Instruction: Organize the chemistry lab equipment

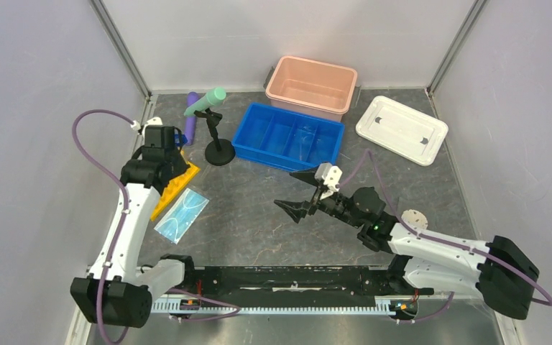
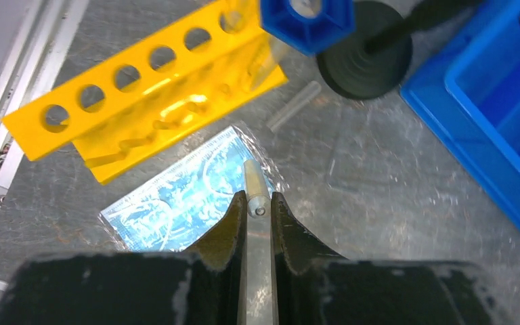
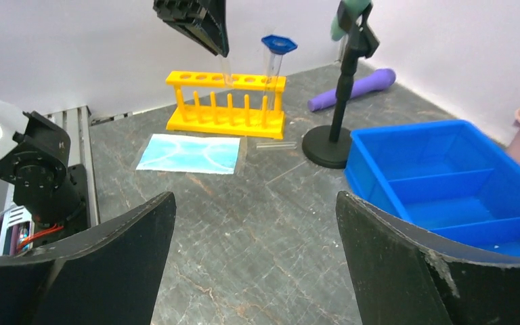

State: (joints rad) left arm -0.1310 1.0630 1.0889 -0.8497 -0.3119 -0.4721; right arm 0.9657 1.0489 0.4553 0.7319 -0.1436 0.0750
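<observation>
1. Yellow tube rack (image 1: 176, 185) sits at the table's left, beneath the left gripper (image 1: 167, 152). The right gripper (image 1: 291, 190) is spread wide and empty.
2. Left wrist: the fingers (image 2: 233, 223) pinch a clear tube (image 2: 254, 179) above the mask (image 2: 169, 203).
3. Right wrist: the rack stands upright beside the clamp stand (image 3: 325, 149).

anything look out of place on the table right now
A clear tube lies loose on the table beside the yellow rack instead of standing in it; the purple tube also lies flat by the clamp stand.
</observation>
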